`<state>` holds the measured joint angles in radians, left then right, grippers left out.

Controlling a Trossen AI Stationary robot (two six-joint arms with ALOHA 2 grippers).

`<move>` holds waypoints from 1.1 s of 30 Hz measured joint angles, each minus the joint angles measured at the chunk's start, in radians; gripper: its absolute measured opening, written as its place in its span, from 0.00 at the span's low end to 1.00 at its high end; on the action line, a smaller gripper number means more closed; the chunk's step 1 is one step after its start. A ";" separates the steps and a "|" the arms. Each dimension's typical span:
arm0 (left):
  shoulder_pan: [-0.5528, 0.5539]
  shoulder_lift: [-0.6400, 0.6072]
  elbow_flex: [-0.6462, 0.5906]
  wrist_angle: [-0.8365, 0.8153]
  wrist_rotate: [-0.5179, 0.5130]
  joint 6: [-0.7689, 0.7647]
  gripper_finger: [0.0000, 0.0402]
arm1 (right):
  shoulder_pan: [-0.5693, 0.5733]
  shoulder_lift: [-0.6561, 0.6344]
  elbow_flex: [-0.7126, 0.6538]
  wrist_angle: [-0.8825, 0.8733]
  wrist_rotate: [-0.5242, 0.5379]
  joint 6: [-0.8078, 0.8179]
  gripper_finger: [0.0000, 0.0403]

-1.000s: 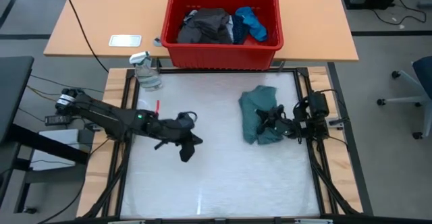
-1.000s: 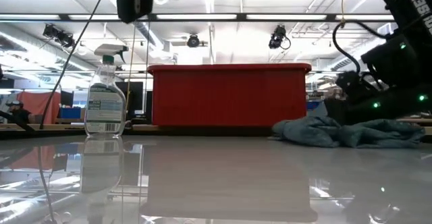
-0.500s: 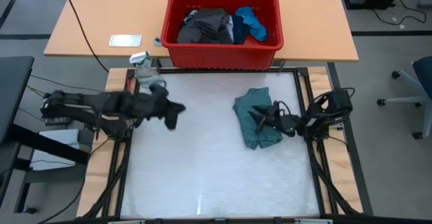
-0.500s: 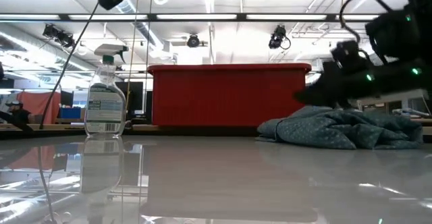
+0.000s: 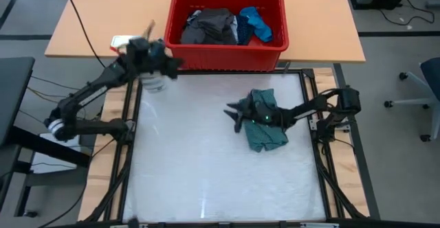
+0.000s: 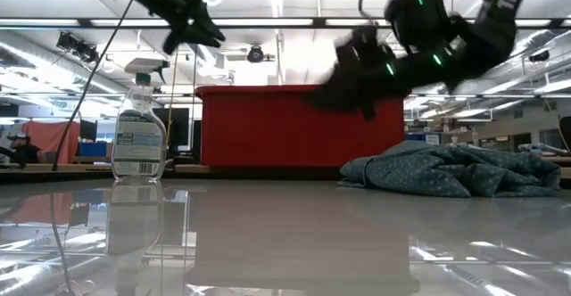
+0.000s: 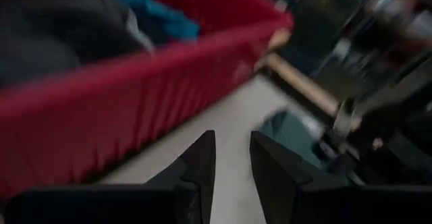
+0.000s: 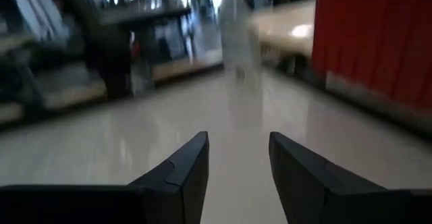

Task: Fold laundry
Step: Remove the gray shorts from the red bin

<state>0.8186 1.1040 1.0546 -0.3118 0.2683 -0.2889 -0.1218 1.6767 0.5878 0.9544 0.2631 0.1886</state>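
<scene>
The laundry's teal-green shirt point(image 5: 269, 136) lies bunched on the white table's right half point(image 6: 446, 173). A dark grey piece point(image 5: 210, 26) and a bright blue piece point(image 5: 255, 20) lie in the red bin point(image 5: 227, 55). My left gripper point(image 5: 172, 64) hangs open in the air by the bin's near left corner, with nothing between its fingers point(image 7: 231, 143). My right gripper point(image 5: 234, 111) is open too point(image 8: 237, 143). It hangs above the table just left of the shirt and points toward the table's left.
The red bin stands on a wooden table beyond the far edge. A clear spray bottle point(image 6: 138, 122) stands at the white table's far left corner, under my left arm point(image 5: 152, 84). A white flat object point(image 5: 122, 41) lies on the wooden table. Bare white table surface point(image 5: 199, 173) fills the middle and near side.
My left gripper has swung from the table's middle up toward the far left, to the bin's corner. My right gripper has come off the teal shirt, risen and moved toward the table's left. The shirt lies more bunched, and its edge has shifted a little to the left.
</scene>
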 joint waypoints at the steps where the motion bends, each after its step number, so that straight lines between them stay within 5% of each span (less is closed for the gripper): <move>1: 0.062 0.027 0.000 0.050 0.077 0.001 0.25 | -0.020 -0.024 0.036 -0.025 0.000 -0.008 0.40; 6: 0.250 0.186 0.000 0.340 0.278 -0.010 0.25 | -0.176 -0.138 0.299 -0.389 -0.046 -0.022 0.40; 14: 0.314 0.464 0.166 0.465 0.278 0.029 0.25 | -0.469 -0.071 0.812 -0.959 -0.187 -0.196 0.40; 22: 0.327 0.771 0.658 -0.013 0.065 0.269 0.31 | -0.642 0.066 1.144 -1.191 -0.304 -0.136 0.40; 33: 0.290 1.076 1.164 -0.504 -0.060 0.480 0.50 | -0.694 0.153 1.197 -1.199 -0.368 -0.234 0.40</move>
<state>1.1089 2.1796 2.2186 -0.8161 0.2083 0.1914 -0.8155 1.8302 1.7844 -0.2445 -0.1045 -0.0454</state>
